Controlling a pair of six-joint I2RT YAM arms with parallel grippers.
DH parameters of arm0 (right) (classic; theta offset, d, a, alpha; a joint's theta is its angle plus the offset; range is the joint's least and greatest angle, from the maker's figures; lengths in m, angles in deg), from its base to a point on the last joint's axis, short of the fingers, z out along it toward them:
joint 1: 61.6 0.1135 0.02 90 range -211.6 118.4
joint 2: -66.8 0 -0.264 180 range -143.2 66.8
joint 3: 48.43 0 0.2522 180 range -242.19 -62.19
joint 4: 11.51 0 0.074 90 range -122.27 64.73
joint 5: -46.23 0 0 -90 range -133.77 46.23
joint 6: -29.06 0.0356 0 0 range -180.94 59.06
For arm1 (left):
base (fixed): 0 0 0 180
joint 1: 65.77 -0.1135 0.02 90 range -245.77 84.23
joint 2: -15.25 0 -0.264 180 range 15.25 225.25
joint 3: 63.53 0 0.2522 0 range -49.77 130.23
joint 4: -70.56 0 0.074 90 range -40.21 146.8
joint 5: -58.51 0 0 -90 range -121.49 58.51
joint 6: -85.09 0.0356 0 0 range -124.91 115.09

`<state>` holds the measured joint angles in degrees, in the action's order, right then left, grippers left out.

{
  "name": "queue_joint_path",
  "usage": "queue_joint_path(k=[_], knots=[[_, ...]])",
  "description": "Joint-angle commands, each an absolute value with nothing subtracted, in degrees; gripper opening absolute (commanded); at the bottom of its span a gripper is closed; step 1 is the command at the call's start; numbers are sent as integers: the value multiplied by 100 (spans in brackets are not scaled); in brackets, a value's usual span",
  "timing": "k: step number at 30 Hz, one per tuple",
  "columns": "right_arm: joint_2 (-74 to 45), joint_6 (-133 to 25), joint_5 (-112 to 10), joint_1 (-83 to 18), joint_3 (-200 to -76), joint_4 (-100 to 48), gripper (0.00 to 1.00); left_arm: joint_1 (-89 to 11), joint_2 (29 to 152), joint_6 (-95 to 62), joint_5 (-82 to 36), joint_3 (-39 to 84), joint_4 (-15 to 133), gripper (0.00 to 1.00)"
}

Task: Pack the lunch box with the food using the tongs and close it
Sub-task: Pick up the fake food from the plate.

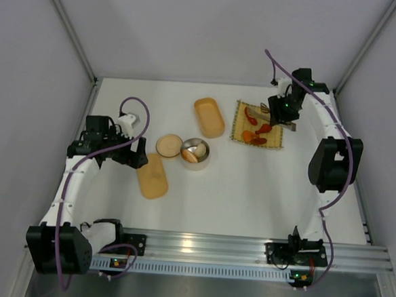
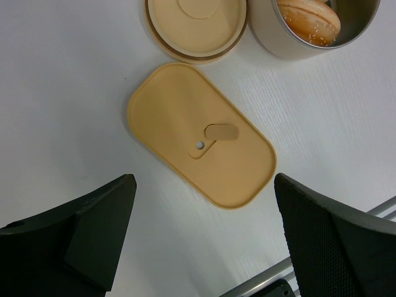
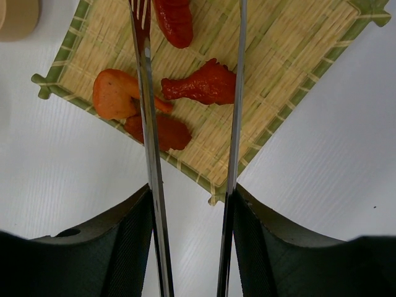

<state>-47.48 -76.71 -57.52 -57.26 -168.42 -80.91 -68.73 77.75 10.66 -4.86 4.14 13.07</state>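
Note:
My right gripper (image 3: 190,205) (image 1: 282,111) is part open around the tongs (image 3: 147,124), its fingers pressing on the outside of both arms. The two silvery arms stand spread above the yellow woven mat (image 3: 284,68) (image 1: 273,141). Between them lies a red drumstick-shaped piece (image 3: 204,85). An orange piece (image 3: 113,93) and a red piece (image 3: 167,132) lie under the left arm, and a red sausage (image 3: 174,21) lies farther up. The tan oval lunch box (image 1: 209,117) sits open left of the mat. Its flat lid (image 2: 185,117) (image 1: 152,176) lies under my open left gripper (image 2: 204,182) (image 1: 135,159).
A round wooden lid (image 1: 169,146) (image 2: 197,25) and a round metal tin (image 1: 203,162) holding a bun (image 2: 308,21) stand between the lunch box and its lid. Grey walls close in the table on three sides. An aluminium rail (image 1: 245,247) runs along the near edge.

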Motion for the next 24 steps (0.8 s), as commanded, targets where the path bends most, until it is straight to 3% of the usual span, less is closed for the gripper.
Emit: queue_joint_path(k=[1, 24], knots=[[-4745, -7553, -5800, -5633, -17065, -7722, 49, -6867, 7836, 1161, -512, 411, 1505, 98], [-4886, -7562, -5467, -5334, -16555, -7599, 43, -6867, 7783, 1187, -583, 288, 1540, 98]])
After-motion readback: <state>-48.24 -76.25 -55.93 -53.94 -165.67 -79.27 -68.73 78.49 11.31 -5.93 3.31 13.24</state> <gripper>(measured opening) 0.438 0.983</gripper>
